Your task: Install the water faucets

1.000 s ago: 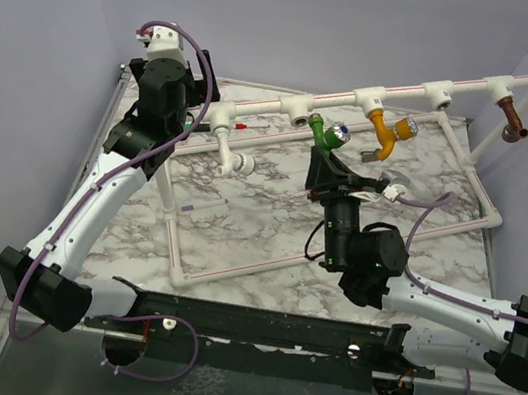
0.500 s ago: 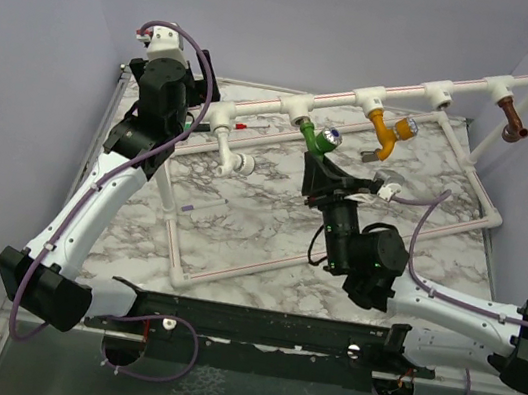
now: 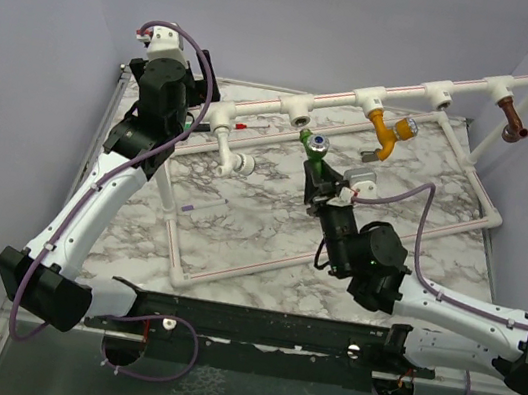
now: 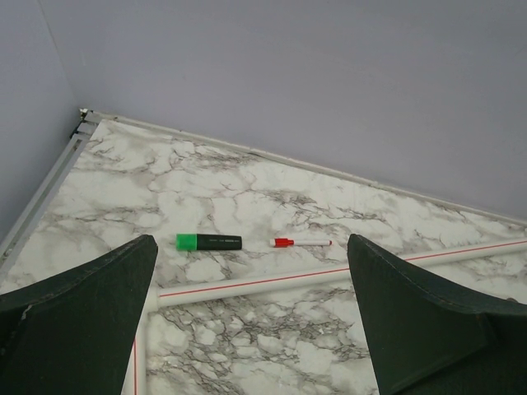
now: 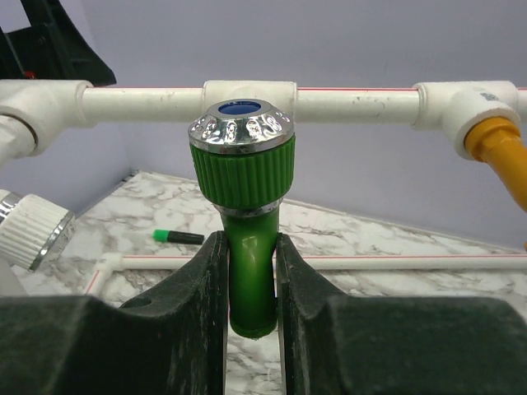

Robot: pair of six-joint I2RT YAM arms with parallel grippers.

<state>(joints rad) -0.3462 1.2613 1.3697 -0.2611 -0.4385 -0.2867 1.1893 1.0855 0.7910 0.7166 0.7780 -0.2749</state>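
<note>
My right gripper (image 3: 319,181) is shut on the green faucet (image 3: 317,162) and holds it by its spout, above the table. The silver cap points up. In the right wrist view the green faucet (image 5: 247,247) stands upright between my fingers (image 5: 198,304), just in front of an empty white tee (image 5: 247,100) on the raised pipe. The orange-yellow faucet (image 3: 386,132), the brown faucet (image 3: 511,115) and the white faucet (image 3: 233,152) sit on the pipe's fittings. My left gripper (image 4: 251,329) is open and empty above the frame's far left corner (image 3: 169,126).
The white red-striped pipe frame (image 3: 233,263) lies on the marble table, and its raised rail (image 3: 409,88) runs across the back. A green highlighter (image 4: 208,242) and a red-capped marker (image 4: 300,243) lie near the back wall. Purple walls close in on three sides.
My right gripper has drawn the green faucet back from the empty tee and turned it, so its silver cap now faces up. The left arm has not moved.
</note>
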